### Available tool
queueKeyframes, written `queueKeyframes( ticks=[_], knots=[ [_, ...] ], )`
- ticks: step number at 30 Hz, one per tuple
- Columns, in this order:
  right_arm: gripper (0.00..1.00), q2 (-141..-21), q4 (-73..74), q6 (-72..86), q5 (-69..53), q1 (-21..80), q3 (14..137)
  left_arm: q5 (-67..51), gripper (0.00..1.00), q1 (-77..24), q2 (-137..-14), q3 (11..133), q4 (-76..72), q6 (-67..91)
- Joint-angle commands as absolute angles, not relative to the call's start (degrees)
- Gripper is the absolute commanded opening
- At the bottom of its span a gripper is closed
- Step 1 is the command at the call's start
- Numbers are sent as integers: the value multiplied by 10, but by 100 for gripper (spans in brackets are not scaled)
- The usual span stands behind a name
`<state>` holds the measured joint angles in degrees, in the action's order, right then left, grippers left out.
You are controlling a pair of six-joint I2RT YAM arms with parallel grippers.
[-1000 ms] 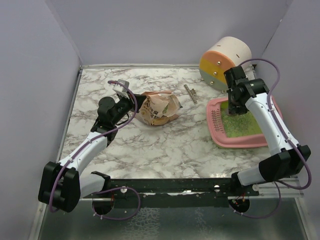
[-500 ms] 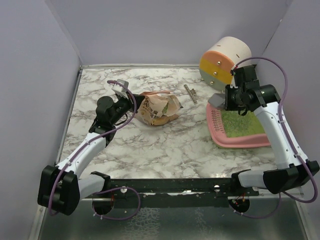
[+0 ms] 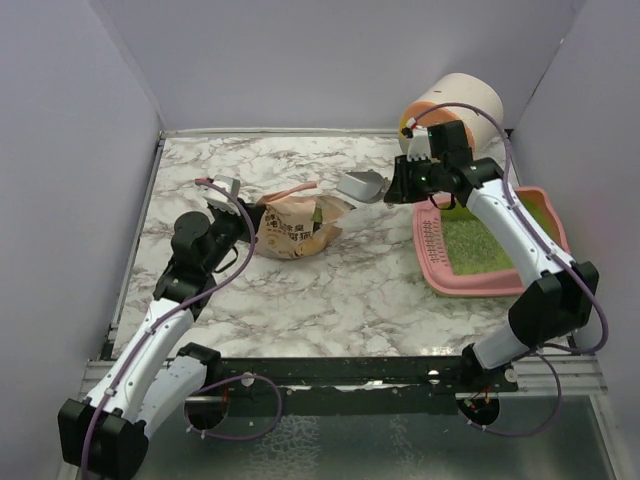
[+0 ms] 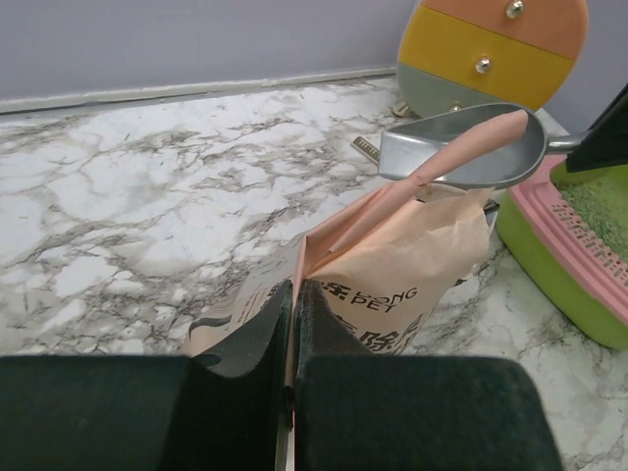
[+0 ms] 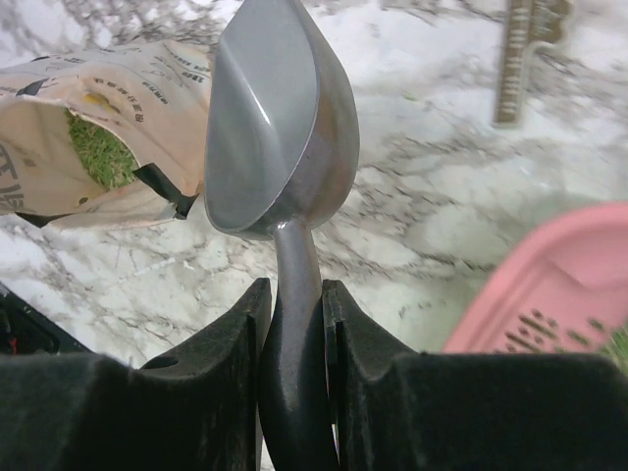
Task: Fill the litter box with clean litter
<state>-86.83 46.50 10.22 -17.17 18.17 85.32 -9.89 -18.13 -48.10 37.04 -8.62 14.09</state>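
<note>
pinching edge of tan paper bag (image 4: 402, 265) with left gripper (image 4: 292, 292) | clamping handle of metal scoop (image 5: 275, 118) in right gripper (image 5: 294, 294), near bag mouth | got clean litter (image 3: 480, 245) in litter box (image 3: 470, 287)

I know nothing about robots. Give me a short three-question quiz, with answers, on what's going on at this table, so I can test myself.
1. True or false: the right tool grips the silver scoop by its handle.
2. What is the left tool shut on? A) the edge of the paper bag; B) a brush; C) nothing.
3. Fill in: the pink litter box already holds a layer of greenish ____.
Key: 1 true; 2 A; 3 litter.
</note>
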Motion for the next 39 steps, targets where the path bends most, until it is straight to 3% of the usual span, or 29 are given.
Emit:
queueKeyframes(
  ticks=[1,15,26,34,39],
  knots=[
    [1,-919,341,80,-272,208,859,-29,0,-178,-429,407,-46,120],
    [1,-1109,127,141,-368,242,866,30,0,-178,-326,388,52,155],
    [7,-1230,89,146,-415,242,937,31,0,-178,-324,386,72,167],
    [42,-1219,84,145,-399,242,944,29,0,-178,-318,391,81,170],
    [56,-1234,113,139,-388,242,973,32,0,-178,-314,394,87,168]
  ],
)
